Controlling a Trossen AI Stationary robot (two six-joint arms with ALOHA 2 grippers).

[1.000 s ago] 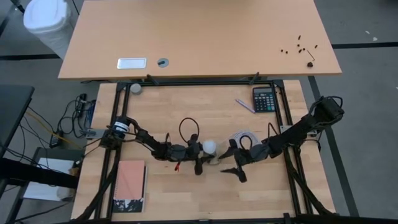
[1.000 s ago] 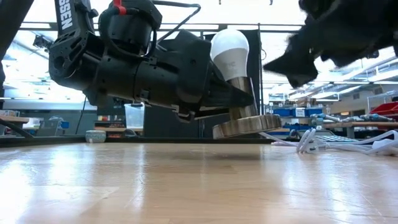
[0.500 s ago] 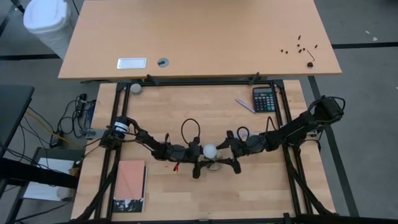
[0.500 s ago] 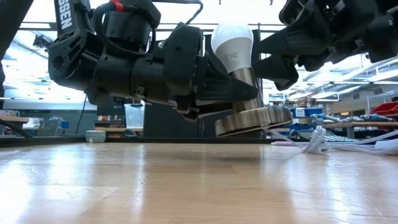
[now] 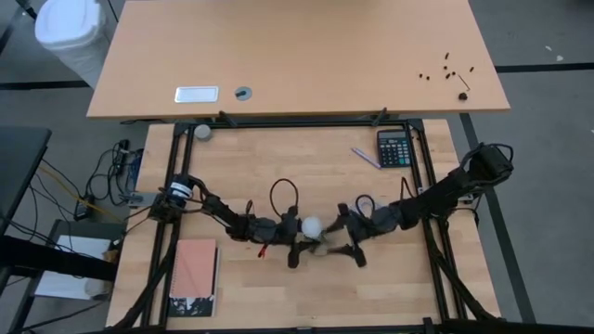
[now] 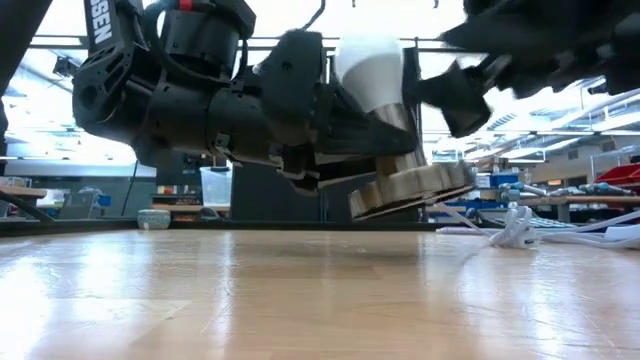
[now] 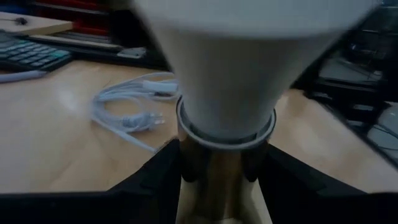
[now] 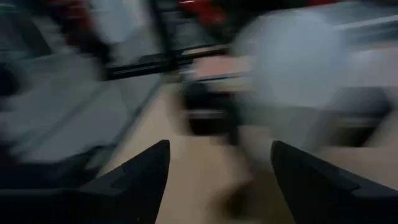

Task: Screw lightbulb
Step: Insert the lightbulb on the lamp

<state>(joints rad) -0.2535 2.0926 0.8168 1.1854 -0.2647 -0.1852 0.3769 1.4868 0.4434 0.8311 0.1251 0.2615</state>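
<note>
The white lightbulb [image 5: 311,225] stands in a metal socket with a round disc base [image 6: 412,190], held above the table's middle. My left gripper [image 5: 303,240] reaches in level from the table's left and is shut on the socket. My right gripper [image 5: 349,237] hovers open just right of the lightbulb and touches nothing. In the right wrist view the lightbulb [image 8: 298,68] is a pale blur ahead of the open fingers. The socket's white cord [image 6: 520,228] trails onto the table at the right. My left gripper pinches the socket's metal sleeve [image 7: 217,171], just below the lightbulb's neck, between its two fingers [image 7: 155,180]. The fingers come in level from the table's left. The socket is lifted clear of the table, its disc tilted, with the lightbulb standing up out of it.
A calculator [image 5: 393,147] and a pen [image 5: 365,156] lie at the far right. A pink book [image 5: 195,274] lies at the near left. The coiled cord [image 7: 130,109] lies right of centre. Bare wood stretches in front of the socket.
My right gripper has stayed near its place just right of the lightbulb, turning at the wrist, and stayed open. My left gripper has kept its place while turning a little, so the socket's disc tilts more than before.
</note>
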